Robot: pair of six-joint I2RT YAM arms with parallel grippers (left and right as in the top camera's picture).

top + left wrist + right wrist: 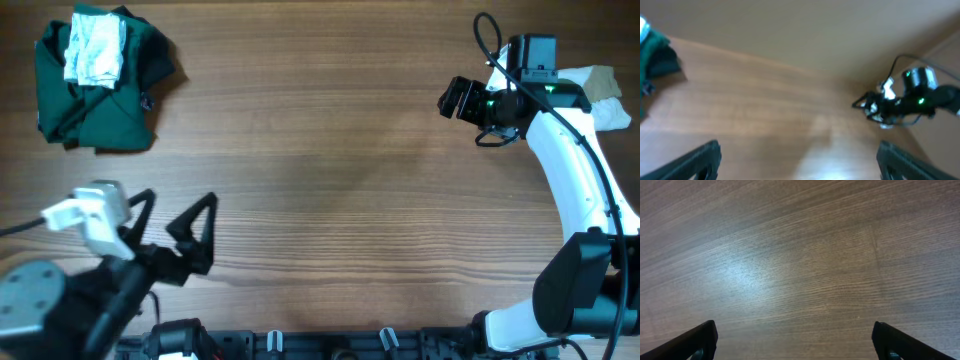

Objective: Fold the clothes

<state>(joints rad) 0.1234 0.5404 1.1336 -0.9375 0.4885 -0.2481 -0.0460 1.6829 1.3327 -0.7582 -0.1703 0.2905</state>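
The clothes lie in two spots. A dark green garment (100,100) is bunched at the table's far left corner, with a small white-and-olive piece (95,50) on top; its edge shows in the left wrist view (652,47). A pale cloth (606,98) peeks out behind the right arm at the far right edge, mostly hidden. My left gripper (180,202) hovers near the front left, open and empty (800,165). My right gripper (450,100) is at the far right, open over bare wood (797,342).
The wooden table (330,190) spreads between the two arms. The right arm's white links (575,190) curve along the right side down to its base. A black rail (330,345) runs along the front edge.
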